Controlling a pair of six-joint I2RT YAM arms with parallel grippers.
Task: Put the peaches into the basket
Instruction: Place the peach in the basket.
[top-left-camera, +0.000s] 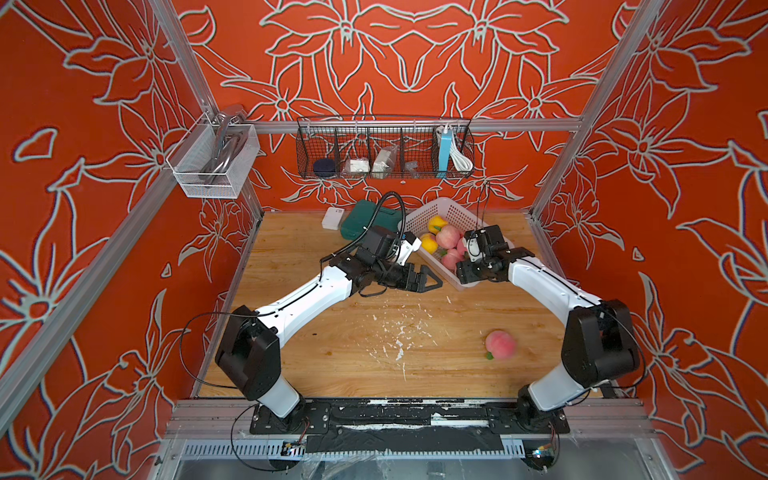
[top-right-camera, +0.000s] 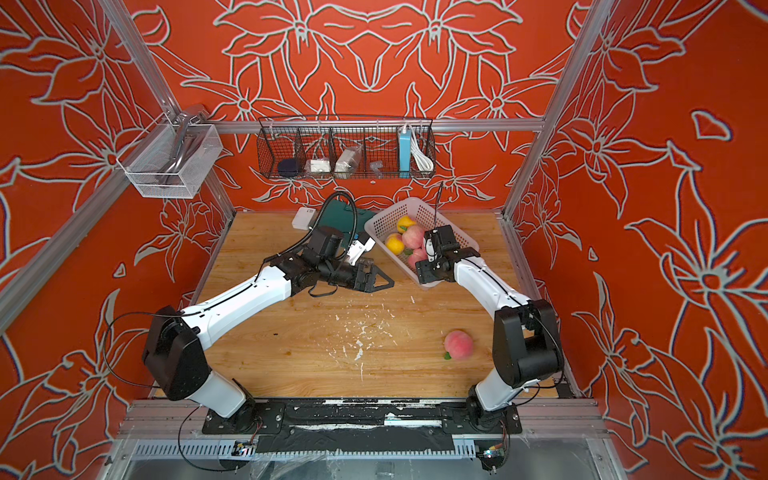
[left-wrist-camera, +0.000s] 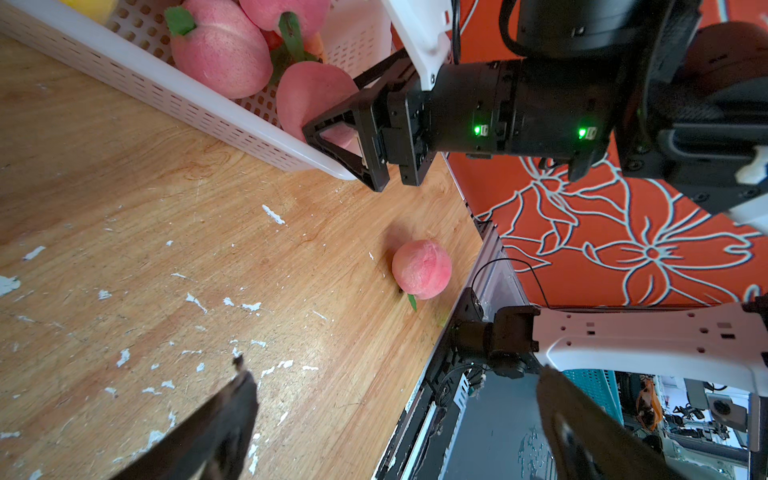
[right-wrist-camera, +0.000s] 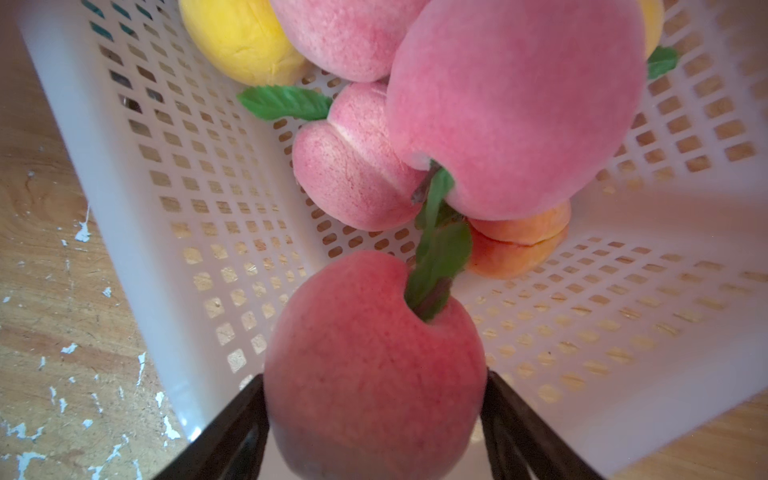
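Wooden table (top-left-camera: 332, 332) carries the basket (top-left-camera: 446, 205) at the back, several peaches (top-left-camera: 447, 237) already inside. Beside it the left gripper (top-left-camera: 432, 282) gapes wide, empty. Over the basket the right gripper (right-wrist-camera: 374, 415) clamps a peach (right-wrist-camera: 374, 353), not yet released. A last peach (top-left-camera: 500, 344) lies loose near the right arm's base.

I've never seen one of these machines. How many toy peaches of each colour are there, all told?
Pink peaches: 5 (three lying in the basket, one held in the right pincer, one on the table)
Yellow peaches: 2, both in the basket
Orange peach: 1, in the basket
Total: 8 in view; others may be hidden.
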